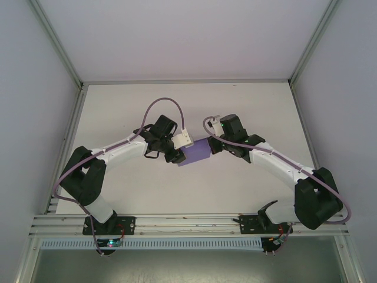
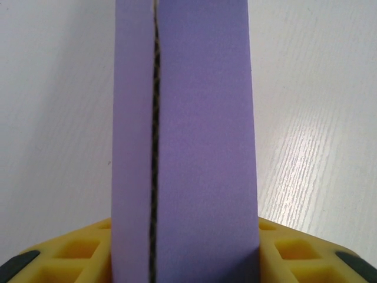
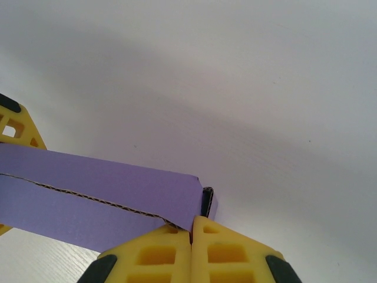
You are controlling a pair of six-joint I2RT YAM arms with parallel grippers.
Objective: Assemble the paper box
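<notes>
**Paper box held at both ends, mid-desk**

Top view: puts the paper box (image 1: 195, 151) at the middle of the white desk (image 1: 118, 112), between the tips of the left arm (image 1: 118, 150) and right arm (image 1: 277, 162), both bent inward to meet there. Reads as a small, flat, lavender-purple folded block, slightly tilted, with its left end a bit nearer the bases. Also shows a purple cable (image 1: 168, 103) looping over each wrist and a white connector block (image 1: 182, 140) just beside the box on the left side.

Left wrist view: looks along a narrow purple face of the box running up the middle of frame. Split lengthwise by a thin dark seam left of centre, where two card edges meet. Flanked at the bottom by the yellow left fingers (image 2: 300, 250), touching both side walls, but easing open on the box.

Right wrist view: has the yellow right fingers (image 3: 230, 253) pressed together at the bottom edge, with the near corner of the box caught in the line between them, so clenched on thin card. Stretches from there to the left frame edge as a purple band with the same ragged seam. Catches yellow bits of the left fingers at the far left, above and below the band.

Cannot tell whether the box rests on the desk or hangs above it.
</notes>
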